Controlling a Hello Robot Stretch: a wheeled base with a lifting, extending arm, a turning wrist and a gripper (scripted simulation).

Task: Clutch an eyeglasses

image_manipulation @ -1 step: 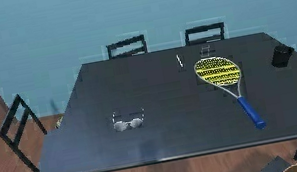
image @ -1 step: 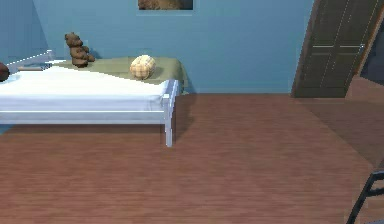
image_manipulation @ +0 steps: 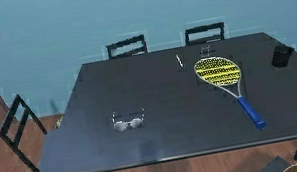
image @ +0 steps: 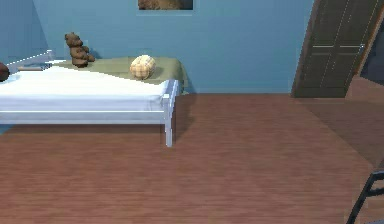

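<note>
A pair of eyeglasses (image_manipulation: 129,122) with a pale frame lies on the dark tabletop (image_manipulation: 158,92), toward the table's near left part in the arm side view. The glasses rest flat, apart from the other things on the table.
A yellow-strung racket (image_manipulation: 222,74) with a blue handle, a dark cup (image_manipulation: 280,55) and a thin white stick (image_manipulation: 180,61) share the table. Dark chairs (image_manipulation: 127,47) (image_manipulation: 204,32) (image_manipulation: 17,127) stand around it. In the forward view are a white bed (image: 90,100) with a teddy bear (image: 78,48), wooden floor and a dark door (image: 335,45).
</note>
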